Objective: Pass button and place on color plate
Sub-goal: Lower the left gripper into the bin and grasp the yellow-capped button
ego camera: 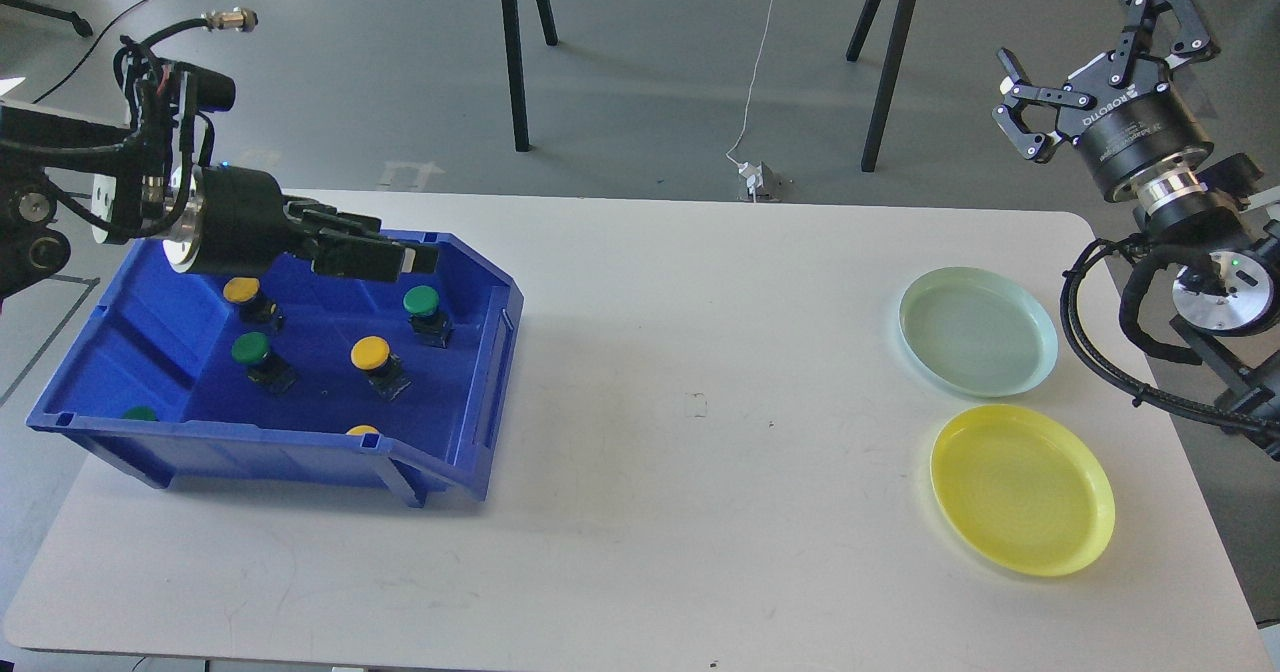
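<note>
A blue bin (497, 372) at the table's left holds several buttons on black bases: yellow ones (370, 352) (240, 290) and green ones (421, 300) (250, 348). Two more caps peek over the bin's front wall. My left gripper (415, 260) reaches in from the left, slanting down over the bin's back part, just above and left of a green button; it looks open and empty. My right gripper (1057, 14) is raised beyond the table's far right corner, open and empty. A pale green plate (978, 330) and a yellow plate (1022, 488) lie at the right.
The white table (700, 402) spans the view. Black stand legs (515, 52) and a white cable (760, 62) are on the grey floor behind it. My right arm's cables (1100, 352) hang beside the pale green plate.
</note>
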{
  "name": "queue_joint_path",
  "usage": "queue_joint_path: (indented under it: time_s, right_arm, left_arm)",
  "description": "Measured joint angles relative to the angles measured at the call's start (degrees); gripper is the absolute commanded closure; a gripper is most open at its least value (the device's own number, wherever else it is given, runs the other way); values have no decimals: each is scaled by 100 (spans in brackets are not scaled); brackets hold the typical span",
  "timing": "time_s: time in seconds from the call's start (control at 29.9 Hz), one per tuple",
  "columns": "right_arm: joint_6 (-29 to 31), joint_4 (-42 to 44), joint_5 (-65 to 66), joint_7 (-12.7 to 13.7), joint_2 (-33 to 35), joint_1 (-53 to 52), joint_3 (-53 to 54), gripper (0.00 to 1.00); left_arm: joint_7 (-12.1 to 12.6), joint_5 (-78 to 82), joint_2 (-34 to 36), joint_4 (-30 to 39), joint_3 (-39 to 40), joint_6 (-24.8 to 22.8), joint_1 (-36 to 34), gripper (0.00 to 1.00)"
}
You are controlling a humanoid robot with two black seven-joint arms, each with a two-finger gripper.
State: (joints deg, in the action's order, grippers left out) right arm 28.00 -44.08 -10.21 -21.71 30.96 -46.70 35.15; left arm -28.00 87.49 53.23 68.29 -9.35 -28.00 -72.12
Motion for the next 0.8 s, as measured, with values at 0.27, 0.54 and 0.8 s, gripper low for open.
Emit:
queue_joint_path:
  time_s: [0.27, 0.54, 0.8]
  right_arm:
    - [0, -3, 2, 0, 41, 29, -25, 1]
    - [0, -10, 2, 0, 160, 88, -15, 1]
    - [0, -9, 2, 0, 188, 138, -12, 1]
  left_arm:
    - [0, 417, -724, -1244, -521, 0, 307, 2]
    - [0, 427, -1144, -1888, -544, 0, 551, 2]
    - [0, 407, -1507, -2211, -523, 0, 657, 2]
